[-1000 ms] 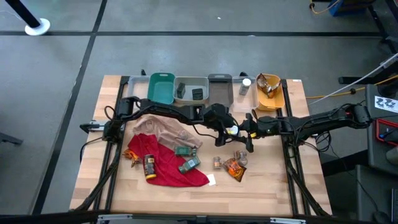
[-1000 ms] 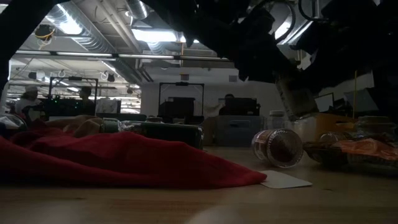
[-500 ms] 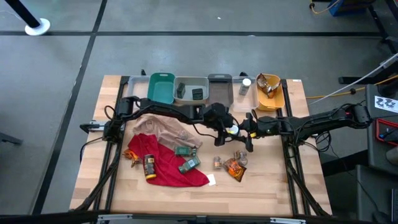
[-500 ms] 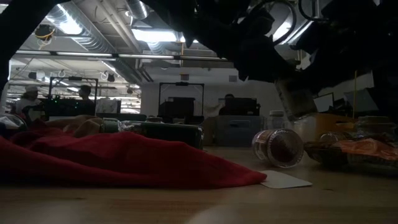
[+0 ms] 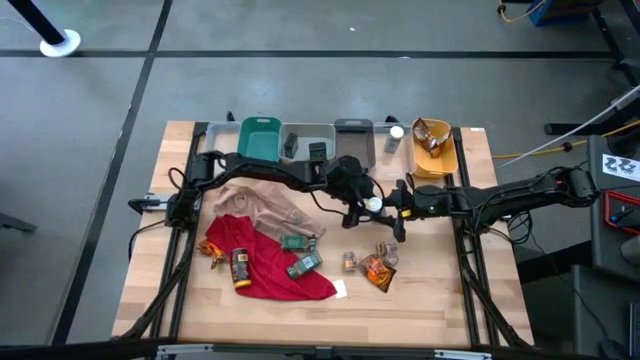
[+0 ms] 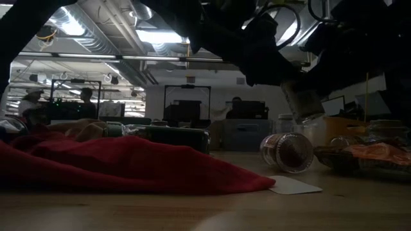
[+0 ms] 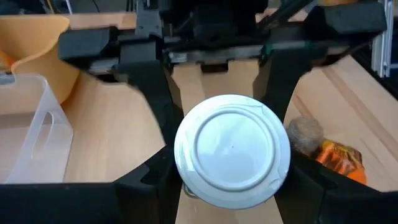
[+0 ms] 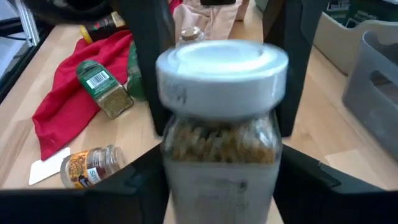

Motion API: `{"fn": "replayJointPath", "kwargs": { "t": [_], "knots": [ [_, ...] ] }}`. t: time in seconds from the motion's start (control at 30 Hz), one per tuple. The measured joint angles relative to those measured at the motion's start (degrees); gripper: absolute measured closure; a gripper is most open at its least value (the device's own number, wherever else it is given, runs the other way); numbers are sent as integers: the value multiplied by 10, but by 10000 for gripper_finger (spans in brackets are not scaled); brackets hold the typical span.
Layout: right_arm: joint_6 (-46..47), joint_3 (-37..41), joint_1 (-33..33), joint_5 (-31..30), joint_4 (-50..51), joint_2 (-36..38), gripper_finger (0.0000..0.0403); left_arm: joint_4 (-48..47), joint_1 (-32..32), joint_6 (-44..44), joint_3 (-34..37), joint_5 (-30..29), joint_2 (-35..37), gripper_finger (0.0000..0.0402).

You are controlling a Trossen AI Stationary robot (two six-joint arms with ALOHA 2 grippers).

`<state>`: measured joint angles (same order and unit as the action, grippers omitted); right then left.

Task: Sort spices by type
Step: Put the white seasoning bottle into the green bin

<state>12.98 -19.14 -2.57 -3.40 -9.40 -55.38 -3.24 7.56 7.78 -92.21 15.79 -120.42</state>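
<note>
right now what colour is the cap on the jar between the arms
White; the jar's cap shows best in the left wrist view.

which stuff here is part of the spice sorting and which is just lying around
Job:
white-capped jar held between both pincers, left pincer, right pincer
jar on its side
orange packet
green jars on the red cloth

Lying about:
red cloth
tan cloth
white card

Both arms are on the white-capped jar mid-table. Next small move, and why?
Probably open the right gripper slightly and back it away. The white-capped jar hangs above the table with the left gripper clamped on its cap and the right gripper around its glass body, so it looks like a handover. Freeing it lets the left arm carry it to the bins.
</note>
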Motion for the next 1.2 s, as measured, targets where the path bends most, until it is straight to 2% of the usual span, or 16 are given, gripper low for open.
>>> {"fn": "replayJointPath", "kwargs": {
  "t": [0.2, 0.3, 0.57, 0.77, 1.0, 1.2],
  "knots": [
    [3, 0, -1, -58, 1, 0, 111, -2, 6, 18, 1, -5, 0, 218],
    [3, -6, -1, -68, 9, 0, 94, -22, 19, 14, 1, -2, 5, 218],
    [-27, -50, 1, -107, 42, 0, 87, -78, 69, 37, 0, 15, 44, 218],
    [-28, -78, 22, -116, 53, 0, 86, -126, 133, 92, 0, -20, 99, 218],
    [-28, -95, 82, -104, 53, 0, 86, -199, 236, 98, 0, -11, 155, 218],
    [-28, -95, 150, -33, 52, 0, 86, -282, 335, 88, 0, -22, 168, 218]
  ]
}}
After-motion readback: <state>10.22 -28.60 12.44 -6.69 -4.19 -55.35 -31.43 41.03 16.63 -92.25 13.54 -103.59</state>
